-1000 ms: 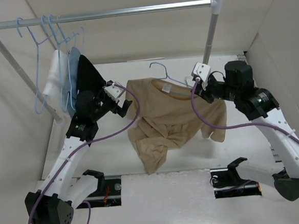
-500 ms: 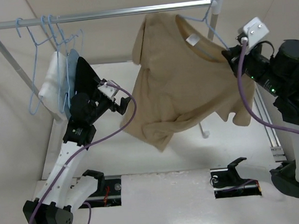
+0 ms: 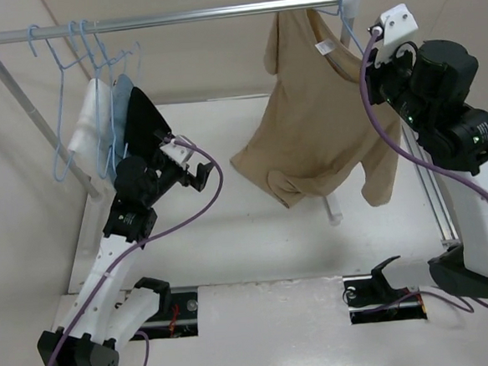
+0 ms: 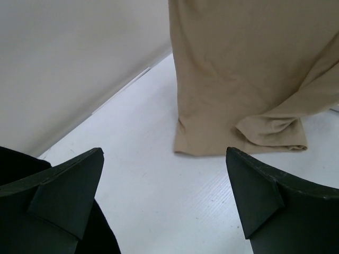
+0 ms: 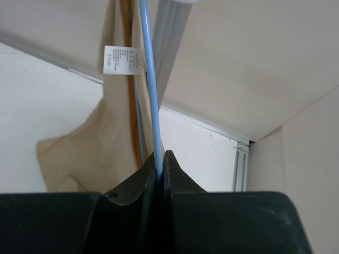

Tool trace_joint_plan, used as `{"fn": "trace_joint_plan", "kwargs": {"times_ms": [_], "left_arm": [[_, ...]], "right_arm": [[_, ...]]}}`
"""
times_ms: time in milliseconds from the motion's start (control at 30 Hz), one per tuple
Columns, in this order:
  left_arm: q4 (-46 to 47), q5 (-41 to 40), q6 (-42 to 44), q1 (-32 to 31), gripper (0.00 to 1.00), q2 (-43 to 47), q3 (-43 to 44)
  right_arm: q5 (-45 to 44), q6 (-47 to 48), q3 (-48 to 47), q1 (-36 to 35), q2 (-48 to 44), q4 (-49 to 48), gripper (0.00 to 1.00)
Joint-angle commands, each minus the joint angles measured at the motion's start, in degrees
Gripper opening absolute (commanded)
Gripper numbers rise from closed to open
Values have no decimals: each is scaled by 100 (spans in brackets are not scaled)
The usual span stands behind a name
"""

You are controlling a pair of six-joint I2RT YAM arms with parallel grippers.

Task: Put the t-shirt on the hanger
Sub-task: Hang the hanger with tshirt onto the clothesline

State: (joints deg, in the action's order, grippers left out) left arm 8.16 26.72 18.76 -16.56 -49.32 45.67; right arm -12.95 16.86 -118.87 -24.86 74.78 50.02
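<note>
Raised to the rail (image 3: 174,20) now, limp t-shirt (image 3: 315,128) rides the stiff hanger (image 5: 150,79) my right gripper (image 5: 160,159) pinches; left gripper (image 4: 164,153) gapes.

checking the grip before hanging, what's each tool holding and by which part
The right tool is shut on the hanger, pinching its thin blue wire near the neck of the t-shirt. The left tool is open and holds nothing.
</note>
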Motion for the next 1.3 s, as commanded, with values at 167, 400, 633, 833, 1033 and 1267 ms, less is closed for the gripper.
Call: {"fn": "trace_joint_plan", "kwargs": {"times_ms": [167,400,633,833,1033,1267], "left_arm": [[238,53,-31,-32,100,221,-190],[238,53,-31,-32,100,221,-243],[291,158,-83,-32,100,221,-295],[291,220,-136,-32,100,221,-348],[291,220,-136,-32,100,221,-348],[352,-52,-189,-32,100,221,-698]], "right_arm": [[-472,-543,425,69,-139,-1055,0],[55,-1001,1260,69,-368,-1153,0],[424,-940,1349,69,-543,-1205,33],[680,-317,1165,69,-763,-1144,85],[532,195,1171,69,-1246,-1389,100],[-1497,134,2847,69,-2476,-2654,100]]}}
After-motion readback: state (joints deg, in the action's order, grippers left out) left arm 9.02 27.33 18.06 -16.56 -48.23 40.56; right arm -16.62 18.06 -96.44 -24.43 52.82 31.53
